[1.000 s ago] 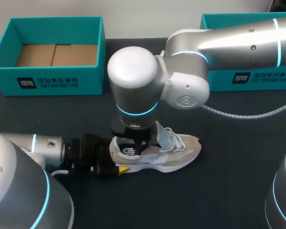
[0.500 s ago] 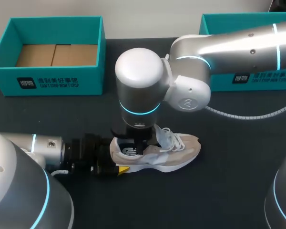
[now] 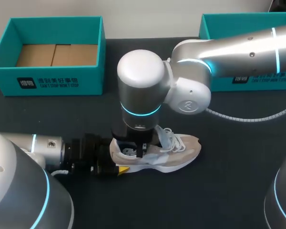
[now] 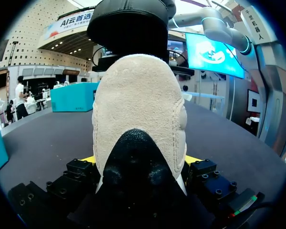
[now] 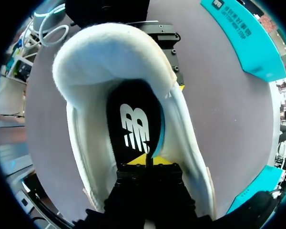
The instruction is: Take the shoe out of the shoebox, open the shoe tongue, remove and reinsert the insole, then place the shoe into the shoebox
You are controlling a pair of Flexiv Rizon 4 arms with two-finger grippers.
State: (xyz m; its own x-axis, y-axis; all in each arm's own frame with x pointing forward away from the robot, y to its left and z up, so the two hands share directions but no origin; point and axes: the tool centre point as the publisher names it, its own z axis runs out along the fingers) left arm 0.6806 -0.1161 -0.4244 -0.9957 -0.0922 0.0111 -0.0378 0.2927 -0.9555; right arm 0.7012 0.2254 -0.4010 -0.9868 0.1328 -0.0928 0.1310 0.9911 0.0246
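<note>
A beige shoe with white sole and laces lies on its sole on the dark table, toe pointing right. My left gripper comes in from the left, and its fingers press on both sides of the heel. My right gripper points down into the shoe's opening. In the right wrist view it is shut on the edge of the black insole with a white logo. That edge curls up and shows a teal underside.
An open teal shoebox with a cardboard floor stands at the back left. A second teal box stands at the back right, partly behind my right arm. Bare table lies in front of the shoe.
My right arm shifted slightly right and lowered into the shoe, and its fingers closed. The left arm and the shoe stayed put.
</note>
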